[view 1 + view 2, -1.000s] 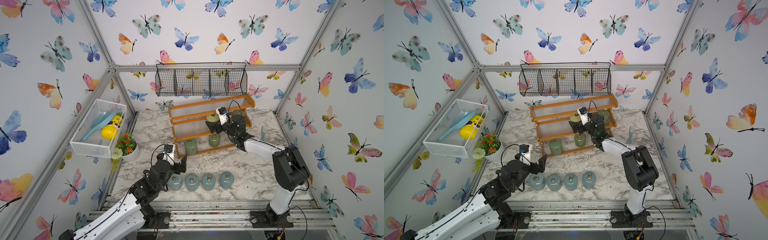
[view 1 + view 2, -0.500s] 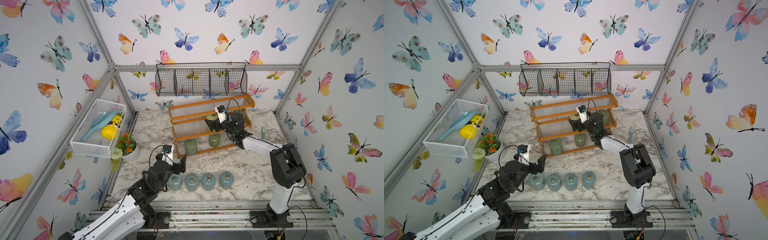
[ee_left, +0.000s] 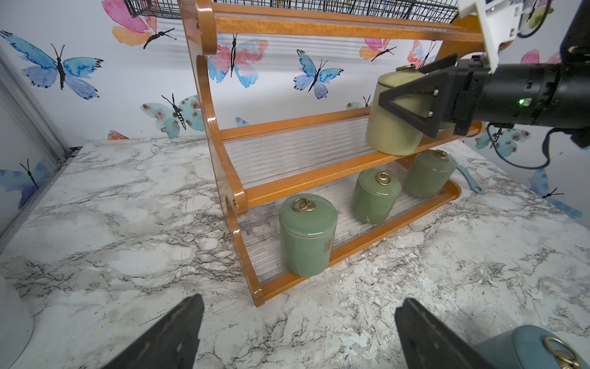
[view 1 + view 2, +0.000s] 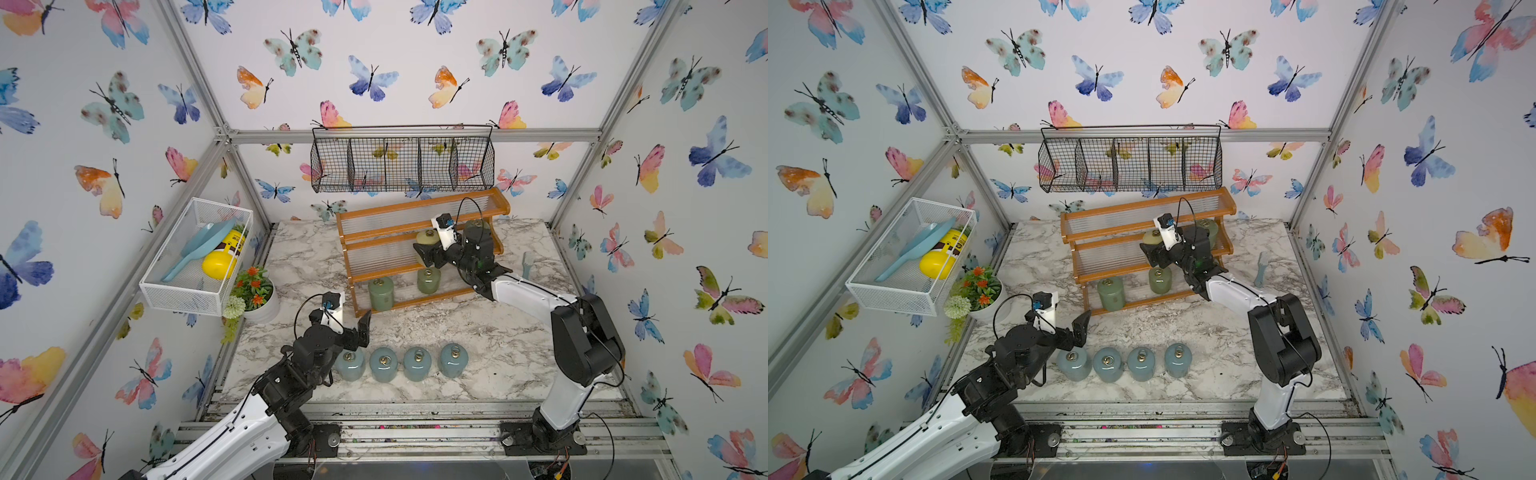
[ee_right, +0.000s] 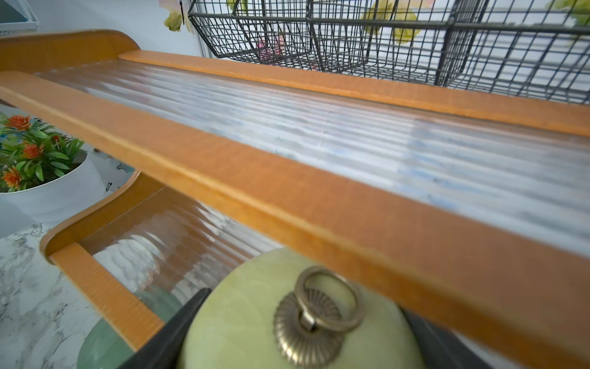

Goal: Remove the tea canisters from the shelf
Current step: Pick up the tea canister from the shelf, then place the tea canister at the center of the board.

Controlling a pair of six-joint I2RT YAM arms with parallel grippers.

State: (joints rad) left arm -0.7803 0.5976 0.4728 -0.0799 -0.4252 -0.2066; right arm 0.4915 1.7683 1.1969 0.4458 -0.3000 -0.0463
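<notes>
The shelf (image 4: 415,206) stands at the back of the marble table. On its middle tier is a pale yellow tea canister (image 4: 426,237) (image 3: 389,127) (image 5: 249,319), and my right gripper (image 4: 424,246) (image 5: 300,345) is shut on its sides, under the top tier's rail. A green canister (image 4: 477,226) stands behind that wrist. Three green canisters (image 3: 308,236) (image 3: 375,196) (image 3: 427,174) are on the bottom tier. Several blue-grey canisters (image 4: 383,365) form a row on the table in front. My left gripper (image 4: 358,334) (image 3: 300,306) hangs open and empty by the row's left end.
A black wire basket (image 4: 401,164) hangs just above the shelf. A white mesh basket (image 4: 195,253) on the left wall holds a yellow bottle and a blue scoop. A flower pot (image 4: 259,297) sits below it. A blue comb (image 4: 527,266) lies right of the shelf.
My right gripper has closed its jaws around the pale yellow canister. The left arm has barely moved.
</notes>
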